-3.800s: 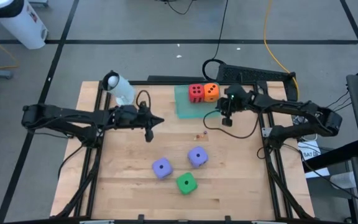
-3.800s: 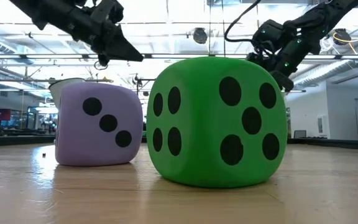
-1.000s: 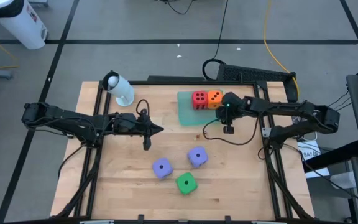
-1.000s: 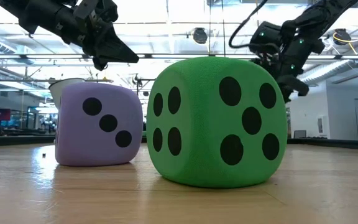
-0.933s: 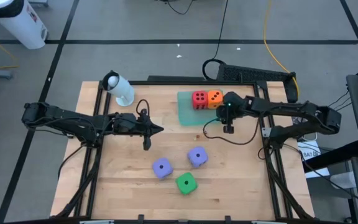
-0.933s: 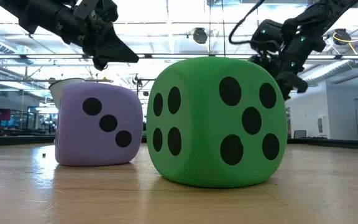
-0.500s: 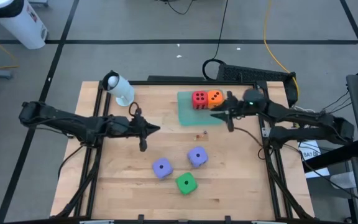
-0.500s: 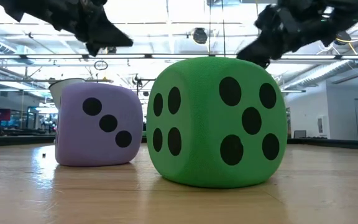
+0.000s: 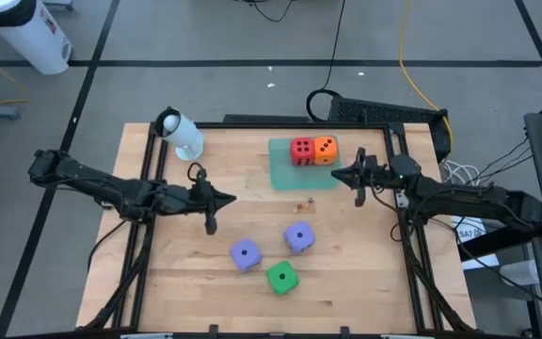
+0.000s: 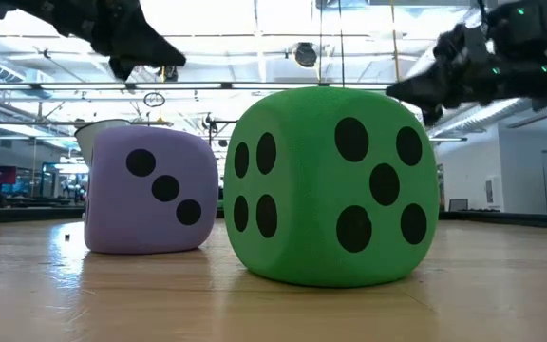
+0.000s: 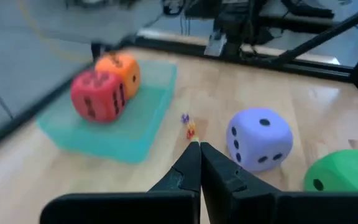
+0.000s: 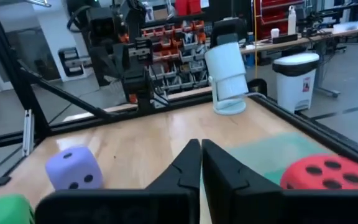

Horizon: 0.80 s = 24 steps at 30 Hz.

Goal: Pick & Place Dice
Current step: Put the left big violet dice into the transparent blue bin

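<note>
Translucent green plastic tray (image 9: 285,169) lies flat near the wooden table's (image 9: 186,282) far edge and carries two soft foam dice touching side by side: the red cube (image 9: 301,150) and, on its right, the orange cube (image 9: 325,149). Nearer than the tray sit two purple cubes (image 9: 298,236) (image 9: 244,253) and one green cube (image 9: 281,277), clustered; being cubes, none has a long axis. The left gripper (image 9: 228,198) hovers left of the tray, clenched on nothing. The right gripper (image 9: 337,173) hangs just right of the tray, likewise pinched together and empty.
</note>
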{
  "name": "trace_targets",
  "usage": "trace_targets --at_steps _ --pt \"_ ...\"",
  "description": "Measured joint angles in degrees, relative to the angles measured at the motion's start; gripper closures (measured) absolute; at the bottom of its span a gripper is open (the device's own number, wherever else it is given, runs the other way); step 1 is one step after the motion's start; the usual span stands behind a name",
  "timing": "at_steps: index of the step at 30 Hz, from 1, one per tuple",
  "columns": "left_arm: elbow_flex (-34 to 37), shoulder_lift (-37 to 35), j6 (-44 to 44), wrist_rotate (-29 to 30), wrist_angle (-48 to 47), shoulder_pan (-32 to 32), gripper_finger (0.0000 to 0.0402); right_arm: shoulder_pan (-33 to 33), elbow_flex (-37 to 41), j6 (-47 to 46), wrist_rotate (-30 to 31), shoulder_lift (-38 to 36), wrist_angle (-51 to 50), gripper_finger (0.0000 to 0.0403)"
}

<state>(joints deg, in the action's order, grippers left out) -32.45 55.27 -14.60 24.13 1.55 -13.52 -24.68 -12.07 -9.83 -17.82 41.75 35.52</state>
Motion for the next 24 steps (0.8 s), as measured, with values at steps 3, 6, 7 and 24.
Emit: trace_targets --at_steps 3,6,7,24 --pt "-1.0 0.2 -2.1 -4.7 -4.7 0.0 0.0388 -0.1 2.8 0.1 1.4 -0.5 2.3 0.0393" --pt "-4.7 0.3 -5.4 -6.1 -10.8 -0.1 0.0386 -0.7 4.4 1.7 3.0 -1.0 4.4 0.0399" --pt "-6.1 0.7 -6.6 -5.8 -12.5 -0.1 0.0386 -1.0 4.6 1.8 3.0 -1.4 4.7 0.0401" --pt "-35.6 26.1 -24.0 -14.8 -51.8 -2.2 0.0384 -5.8 4.6 2.4 2.8 -2.8 4.2 0.0399"
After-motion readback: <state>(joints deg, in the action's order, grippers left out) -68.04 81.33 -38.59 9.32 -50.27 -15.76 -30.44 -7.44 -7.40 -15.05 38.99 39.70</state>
